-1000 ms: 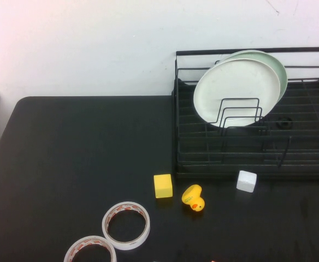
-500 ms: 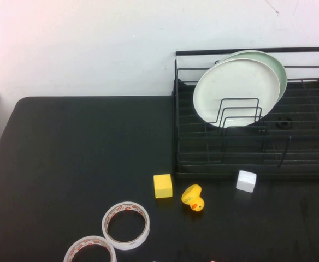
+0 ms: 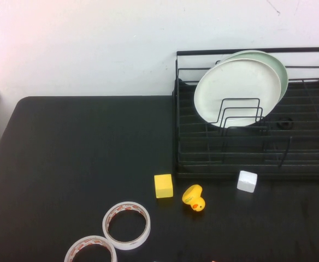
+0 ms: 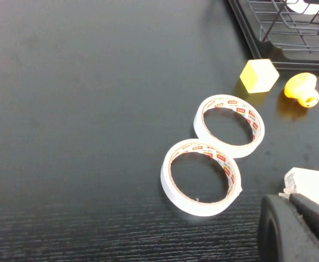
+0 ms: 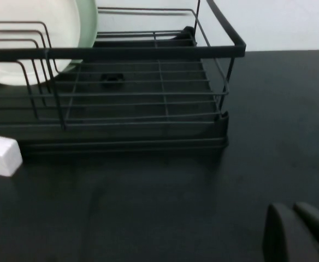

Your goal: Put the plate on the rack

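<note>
Cream plate already stands on edge in the black rack at the table's far right corner, nearer my right gripper; left gripper near front edge, both grips empty.

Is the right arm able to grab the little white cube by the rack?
Probably yes. The white cube sits alone on the table in front of the rack, nothing covering it. The right gripper is nearby; the left gripper hovers beside the tape rolls.

Nothing could be read. The two tape rolls carried small red printing on their inner rings, too small to make out.
</note>
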You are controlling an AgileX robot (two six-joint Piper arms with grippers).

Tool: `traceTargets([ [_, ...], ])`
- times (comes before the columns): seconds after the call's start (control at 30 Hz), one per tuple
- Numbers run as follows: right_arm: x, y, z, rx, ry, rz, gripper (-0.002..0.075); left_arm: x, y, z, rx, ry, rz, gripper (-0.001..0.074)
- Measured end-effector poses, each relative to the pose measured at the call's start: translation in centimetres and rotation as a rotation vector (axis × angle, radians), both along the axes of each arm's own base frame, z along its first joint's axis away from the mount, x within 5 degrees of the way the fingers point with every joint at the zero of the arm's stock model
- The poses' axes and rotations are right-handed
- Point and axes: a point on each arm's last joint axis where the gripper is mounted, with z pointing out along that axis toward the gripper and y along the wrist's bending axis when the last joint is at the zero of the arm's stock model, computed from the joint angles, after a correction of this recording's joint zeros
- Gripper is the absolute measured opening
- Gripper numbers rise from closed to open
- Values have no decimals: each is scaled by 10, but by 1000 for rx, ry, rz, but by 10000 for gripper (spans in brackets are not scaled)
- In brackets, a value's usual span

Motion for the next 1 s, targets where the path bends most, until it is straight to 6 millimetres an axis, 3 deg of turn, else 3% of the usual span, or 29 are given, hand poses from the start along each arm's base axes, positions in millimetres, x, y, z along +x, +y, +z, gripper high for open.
traceTargets([
  [1.0, 0, 1, -1, -29, 18, 33, -1, 0, 0, 0, -3, 1, -2, -1],
])
